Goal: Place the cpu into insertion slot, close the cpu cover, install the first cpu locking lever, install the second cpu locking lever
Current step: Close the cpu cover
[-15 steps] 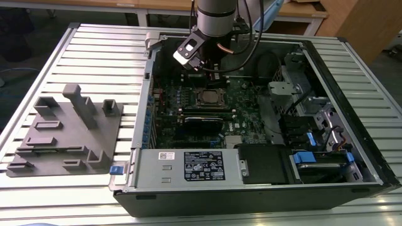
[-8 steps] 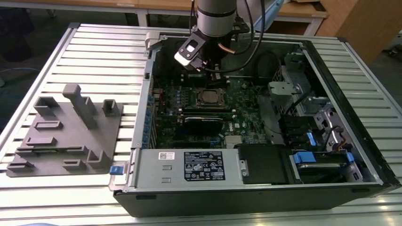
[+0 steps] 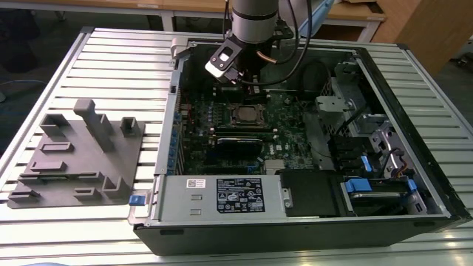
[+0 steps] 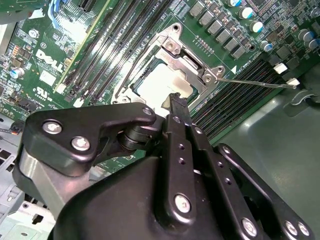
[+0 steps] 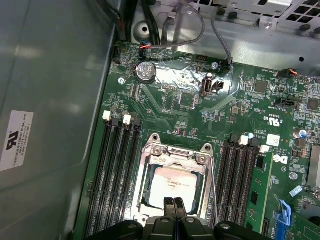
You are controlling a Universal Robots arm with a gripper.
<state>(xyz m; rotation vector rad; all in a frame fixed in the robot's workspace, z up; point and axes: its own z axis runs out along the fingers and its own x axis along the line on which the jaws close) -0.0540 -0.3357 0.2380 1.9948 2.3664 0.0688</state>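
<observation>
Slats of pale metal make up the counter [image 3: 103, 50] in the exterior view. On it an open computer case [image 3: 421, 188] lies on its side with its green circuit board [image 3: 292, 138] facing up. The arm [image 3: 253, 19] reaches down into the far end of the case, with its jaws just beyond the insertion slot [image 3: 247, 115] near the board's middle. A grey moulded fixture [image 3: 74, 158] rests on the counter toward the exterior view's left, apart from the case.

In the second wrist view the jaws are pressed together with nothing between them, and their tips hang over one edge of the cpu [image 4: 157, 82]. The cpu lies flat in the slot. The cpu cover [image 4: 192, 61] lies down around it, and the silver top shows through its window. A thin metal lever [image 4: 252, 82] juts from a corner of the cover across the memory slots [image 4: 235, 92].

In the first wrist view the closed tips meet over one edge of the cpu [image 5: 172, 182], which the cover [image 5: 175, 156] frames, with memory slots [image 5: 117, 170] on either side.
</observation>
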